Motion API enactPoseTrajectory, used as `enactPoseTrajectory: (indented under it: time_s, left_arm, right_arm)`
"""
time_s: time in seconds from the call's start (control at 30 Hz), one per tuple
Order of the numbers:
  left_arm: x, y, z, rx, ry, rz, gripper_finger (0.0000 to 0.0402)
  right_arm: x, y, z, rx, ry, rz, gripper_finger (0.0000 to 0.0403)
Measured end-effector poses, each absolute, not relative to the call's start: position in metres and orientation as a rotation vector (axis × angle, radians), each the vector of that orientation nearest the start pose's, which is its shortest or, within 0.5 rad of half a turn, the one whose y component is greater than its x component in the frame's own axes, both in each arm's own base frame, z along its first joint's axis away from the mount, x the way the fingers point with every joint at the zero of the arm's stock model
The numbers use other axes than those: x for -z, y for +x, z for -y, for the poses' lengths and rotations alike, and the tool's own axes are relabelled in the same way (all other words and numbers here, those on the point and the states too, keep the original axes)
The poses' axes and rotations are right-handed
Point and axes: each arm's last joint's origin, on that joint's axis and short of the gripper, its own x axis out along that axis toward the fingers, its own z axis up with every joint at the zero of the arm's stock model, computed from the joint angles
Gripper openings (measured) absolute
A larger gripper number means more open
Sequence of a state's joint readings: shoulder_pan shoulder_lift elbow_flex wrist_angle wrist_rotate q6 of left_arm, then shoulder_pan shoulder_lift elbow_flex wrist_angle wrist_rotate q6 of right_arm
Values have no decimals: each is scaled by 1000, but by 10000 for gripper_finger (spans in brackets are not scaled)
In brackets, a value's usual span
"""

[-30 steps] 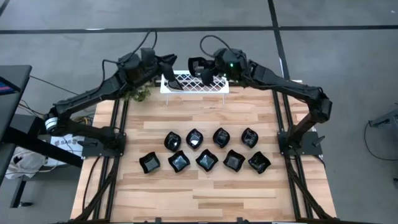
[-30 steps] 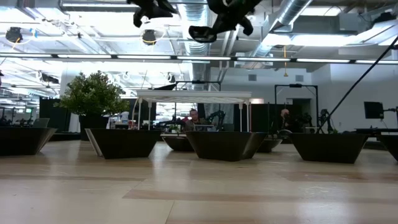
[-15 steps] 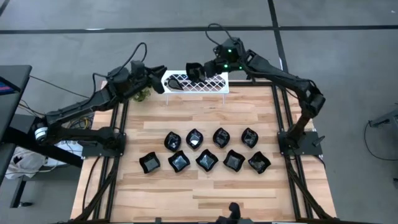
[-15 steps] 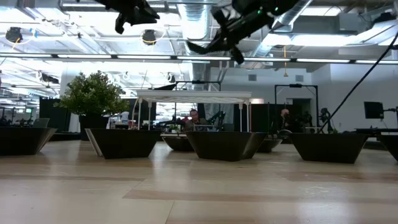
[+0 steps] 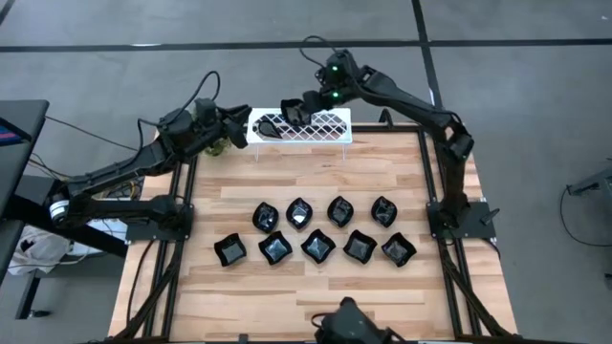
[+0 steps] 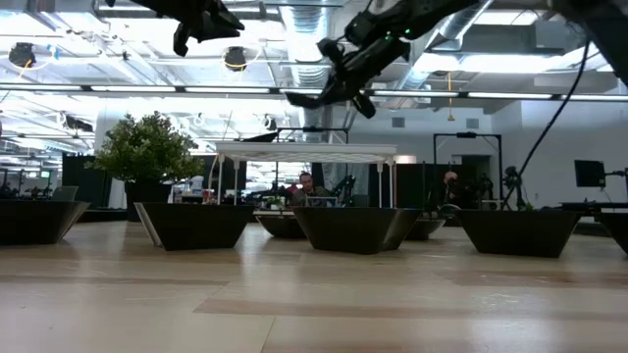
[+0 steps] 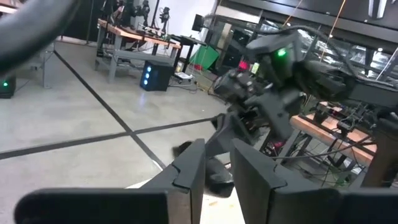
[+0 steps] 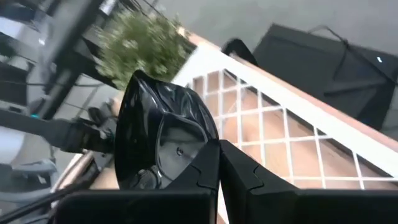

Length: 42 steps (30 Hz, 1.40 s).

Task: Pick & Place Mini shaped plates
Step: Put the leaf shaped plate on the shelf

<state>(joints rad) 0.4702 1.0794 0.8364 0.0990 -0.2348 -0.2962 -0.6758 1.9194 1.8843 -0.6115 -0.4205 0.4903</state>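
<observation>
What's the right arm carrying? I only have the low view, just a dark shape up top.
Observer: A bowl. In the wrist view the right gripper has its jaws shut on the rim.
Operator: Where over the table?
Observer: From above, it hangs over the left half of the rack at the far edge.
Operator: Left arm?
Observer: The left gripper is just off the rack's left end, by the plant, jaws apart and empty.
</observation>
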Motion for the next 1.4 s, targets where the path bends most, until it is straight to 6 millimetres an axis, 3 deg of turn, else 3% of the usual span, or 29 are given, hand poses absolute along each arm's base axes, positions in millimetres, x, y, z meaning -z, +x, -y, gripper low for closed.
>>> enactPoseTrajectory:
  time_s: [0.3,1.4]
  left_arm:
    - [-322,213,-116,-720,-298,-42,76]
    - [-324,214,-116,-717,-298,-17,76]
  right_arm:
    - [-324,354,269,409,856,-577,4]
    - [-306,353,265,491,782,-686,6]
